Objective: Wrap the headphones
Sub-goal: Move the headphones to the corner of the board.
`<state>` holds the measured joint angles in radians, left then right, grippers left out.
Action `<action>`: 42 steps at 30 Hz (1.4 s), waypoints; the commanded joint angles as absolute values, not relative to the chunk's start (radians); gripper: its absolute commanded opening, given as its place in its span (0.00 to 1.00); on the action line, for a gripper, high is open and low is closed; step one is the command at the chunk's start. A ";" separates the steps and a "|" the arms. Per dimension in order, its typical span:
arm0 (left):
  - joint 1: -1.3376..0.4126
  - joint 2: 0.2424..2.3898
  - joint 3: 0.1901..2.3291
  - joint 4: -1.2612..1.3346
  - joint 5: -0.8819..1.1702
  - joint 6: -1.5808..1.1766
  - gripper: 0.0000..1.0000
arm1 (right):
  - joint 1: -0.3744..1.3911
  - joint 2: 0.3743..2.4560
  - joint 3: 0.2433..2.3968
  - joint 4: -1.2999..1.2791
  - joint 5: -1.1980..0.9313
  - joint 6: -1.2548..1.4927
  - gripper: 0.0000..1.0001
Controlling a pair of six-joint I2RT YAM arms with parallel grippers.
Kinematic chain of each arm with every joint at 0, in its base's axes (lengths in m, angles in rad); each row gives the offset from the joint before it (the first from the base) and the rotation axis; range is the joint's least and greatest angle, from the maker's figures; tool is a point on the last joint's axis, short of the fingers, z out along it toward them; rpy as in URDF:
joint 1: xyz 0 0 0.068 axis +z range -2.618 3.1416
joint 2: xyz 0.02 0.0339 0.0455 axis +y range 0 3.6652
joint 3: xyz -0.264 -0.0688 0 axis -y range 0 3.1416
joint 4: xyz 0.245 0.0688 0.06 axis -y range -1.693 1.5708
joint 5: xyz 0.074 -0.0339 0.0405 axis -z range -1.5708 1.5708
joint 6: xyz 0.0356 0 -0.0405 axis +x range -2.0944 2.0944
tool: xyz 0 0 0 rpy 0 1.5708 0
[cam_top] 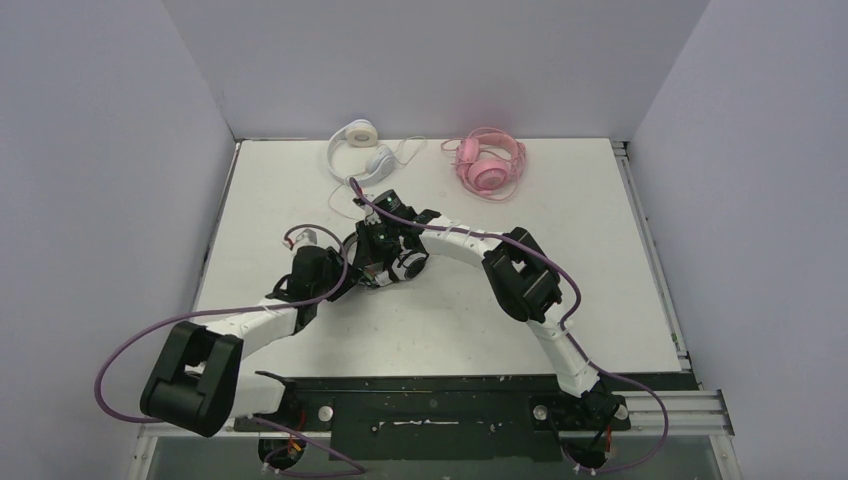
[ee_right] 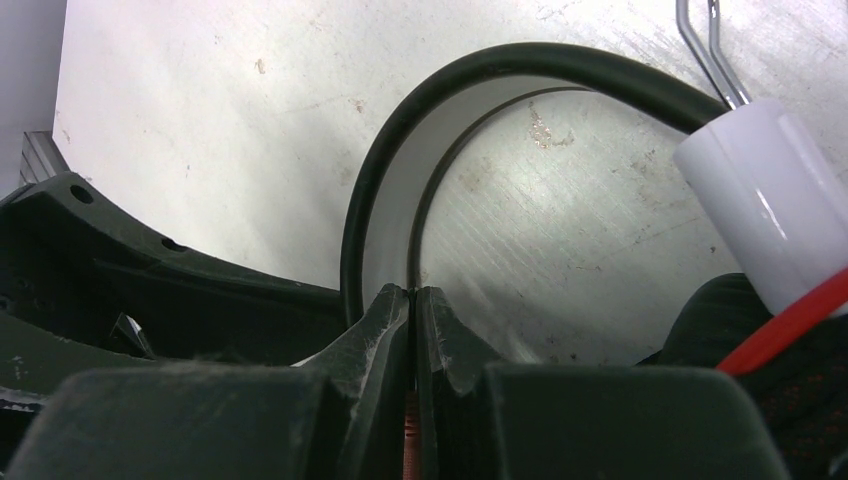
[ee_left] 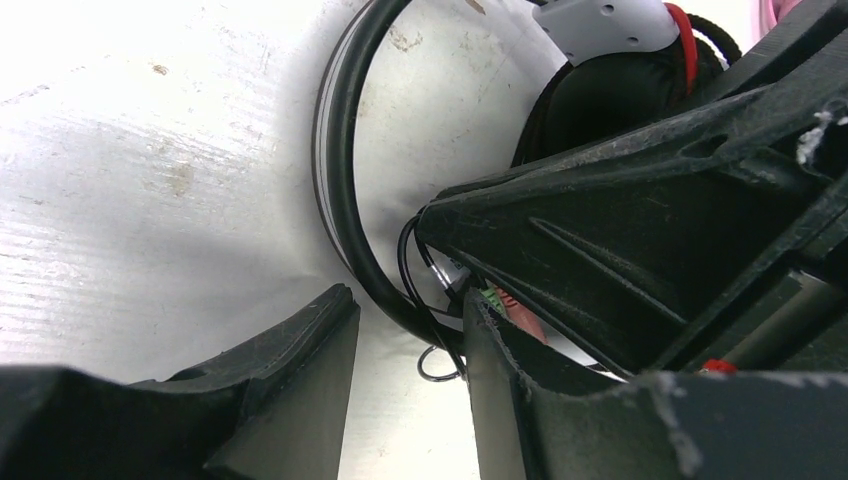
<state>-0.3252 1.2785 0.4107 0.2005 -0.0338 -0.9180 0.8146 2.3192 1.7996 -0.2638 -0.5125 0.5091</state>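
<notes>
The black-and-white headset (cam_top: pixel 406 264) lies mid-table with both grippers on it. My right gripper (ee_right: pixel 413 292) is shut on its thin black cable, beside the headband (ee_right: pixel 400 160), which curves up and right to a white ear-cup arm (ee_right: pixel 760 190). My left gripper (ee_left: pixel 405 300) is open; the black headband (ee_left: pixel 345 170) and a small loop of thin black cable (ee_left: pixel 437 367) lie between its fingertips, close to the right finger (ee_left: pixel 505 390). In the top view the left gripper (cam_top: pixel 352 262) and the right gripper (cam_top: pixel 384 252) meet. The all-white headset (cam_top: pixel 358 150) and the pink headset (cam_top: pixel 490 162) lie at the back.
The right arm's black gripper body (ee_left: pixel 650 220) fills the right of the left wrist view, close to my left fingers. The white headset's cord (cam_top: pixel 408 152) trails on the table. Grey walls enclose the white table (cam_top: pixel 600 250) on three sides.
</notes>
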 commanded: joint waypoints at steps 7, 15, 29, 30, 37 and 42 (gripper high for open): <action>-0.313 1.369 0.434 0.320 -0.004 -0.927 0.40 | 0.792 2.349 1.815 -0.299 -0.463 0.488 0.00; -0.308 1.444 0.469 0.318 -0.003 -0.902 0.19 | 0.792 2.346 1.841 -0.312 -0.465 0.483 0.00; -0.307 1.497 0.509 0.296 -0.001 -0.868 0.11 | 0.792 2.235 1.943 -0.457 -0.295 0.367 0.39; -0.307 1.496 0.513 0.293 -0.001 -0.866 0.11 | 0.792 2.223 1.935 -0.457 -0.283 0.364 0.42; -0.307 1.489 0.542 0.261 0.000 -0.845 0.11 | 0.782 2.154 1.904 -0.459 -0.228 0.339 0.55; -0.307 1.471 0.562 0.232 0.000 -0.825 0.09 | 0.771 2.131 1.890 -0.456 -0.225 0.332 0.63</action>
<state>-0.3069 1.4860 0.5220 0.2779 -0.0021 -0.8772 0.7849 2.2074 1.9102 -0.4503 -0.2684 0.3538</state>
